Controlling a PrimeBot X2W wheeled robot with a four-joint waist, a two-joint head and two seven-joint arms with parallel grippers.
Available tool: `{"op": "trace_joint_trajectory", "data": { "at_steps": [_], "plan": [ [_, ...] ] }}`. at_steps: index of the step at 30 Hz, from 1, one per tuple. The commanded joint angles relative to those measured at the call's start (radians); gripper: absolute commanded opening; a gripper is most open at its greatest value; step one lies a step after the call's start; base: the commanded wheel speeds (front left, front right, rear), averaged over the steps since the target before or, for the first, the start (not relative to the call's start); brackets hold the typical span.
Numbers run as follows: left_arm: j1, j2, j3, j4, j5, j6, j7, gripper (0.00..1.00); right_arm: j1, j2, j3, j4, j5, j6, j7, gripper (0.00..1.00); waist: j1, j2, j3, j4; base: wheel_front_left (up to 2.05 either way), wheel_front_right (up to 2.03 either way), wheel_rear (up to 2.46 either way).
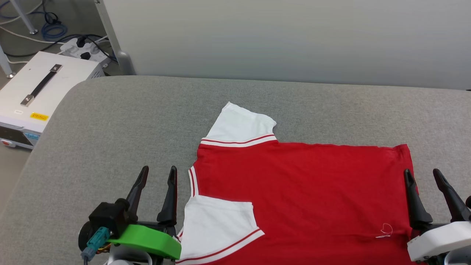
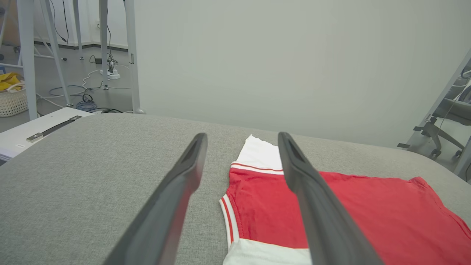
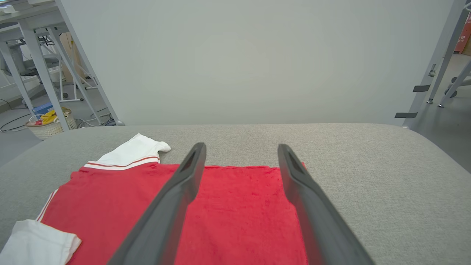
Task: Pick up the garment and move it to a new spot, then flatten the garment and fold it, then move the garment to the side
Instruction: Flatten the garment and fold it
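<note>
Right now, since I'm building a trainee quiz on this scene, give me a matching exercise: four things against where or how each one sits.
Things:
1. left gripper
2. right gripper
3. garment
4. white case

Places or states:
A. off the grey table, at its left
B. open, at the hem
C. spread on the grey table
D. open, beside the collar

Pairs: 1-D, 2-B, 3-C, 4-A

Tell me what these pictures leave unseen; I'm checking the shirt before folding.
- Garment, near edge: head view, cut by the bottom edge.
- Its downward face: every view, under its own cloth.
- White bit on the red cloth: head view, too small to identify.
- Yellow label on the white box: head view, too small to read.
</note>
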Motion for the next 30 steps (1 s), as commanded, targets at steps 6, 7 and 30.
{"op": "trace_joint_trajectory", "data": {
  "at_steps": [6, 7, 30],
  "plan": [
    [0.012, -0.035, 0.034, 0.039, 0.048, -0.058, -0.006, 1.00, -0.015, -0.005, 0.014, 0.002, 0.008, -0.001, -0.009, 1.00, 0.0000, 0.0000, 0.015, -0.012, 0.00, 0.00, 0.00],
    [0.007, -0.039, 0.040, 0.044, 0.053, -0.064, -0.006, 1.00, -0.018, -0.007, 0.018, -0.001, 0.009, -0.001, -0.007, 1.00, 0.0000, 0.0000, 0.023, -0.016, 0.00, 0.00, 0.00],
    [-0.763, 0.170, -0.123, 0.209, -0.068, -0.174, 0.712, 1.00, -0.194, -0.025, 0.113, -0.095, -0.019, -0.001, 0.032, 1.00, 0.0000, 0.0000, 0.388, -0.185, 0.00, 0.00, 0.00]
  ]
}}
